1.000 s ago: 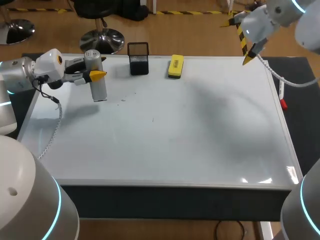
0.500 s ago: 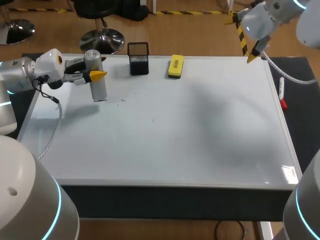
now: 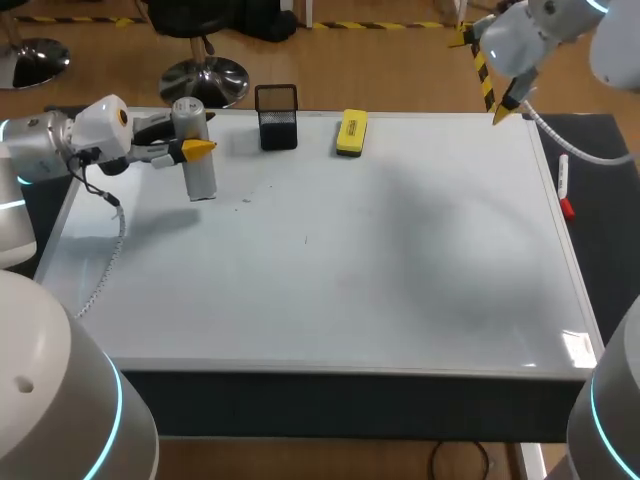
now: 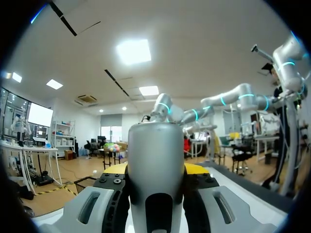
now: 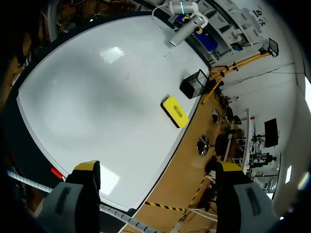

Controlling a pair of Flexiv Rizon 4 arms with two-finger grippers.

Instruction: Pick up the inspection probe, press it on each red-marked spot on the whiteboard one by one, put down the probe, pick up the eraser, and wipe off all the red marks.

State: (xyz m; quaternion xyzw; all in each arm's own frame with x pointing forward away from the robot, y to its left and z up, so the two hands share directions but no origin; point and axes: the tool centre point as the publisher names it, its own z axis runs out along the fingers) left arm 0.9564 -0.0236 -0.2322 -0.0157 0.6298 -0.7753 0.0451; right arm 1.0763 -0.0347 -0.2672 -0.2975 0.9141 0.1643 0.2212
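The inspection probe (image 3: 199,160), a grey cylinder, stands upright over the whiteboard's (image 3: 330,260) back left part, with my left gripper (image 3: 194,149) shut on its upper half. In the left wrist view the probe (image 4: 155,165) fills the gap between the yellow-tipped fingers (image 4: 193,168). The yellow eraser (image 3: 351,132) lies at the board's back edge, also seen in the right wrist view (image 5: 175,111). My right gripper (image 3: 506,103) hangs open high over the back right corner, nothing between its fingers (image 5: 87,166). I make out no red marks, only a few tiny dark specks (image 3: 245,200) near the probe.
A black mesh pen holder (image 3: 277,117) stands at the back edge between the probe and the eraser. A red-capped marker (image 3: 565,194) lies along the board's right rim. A white cable (image 3: 105,262) trails from my left arm across the board's left side.
My right gripper has hardly moved. The left arm with the probe has barely shifted.
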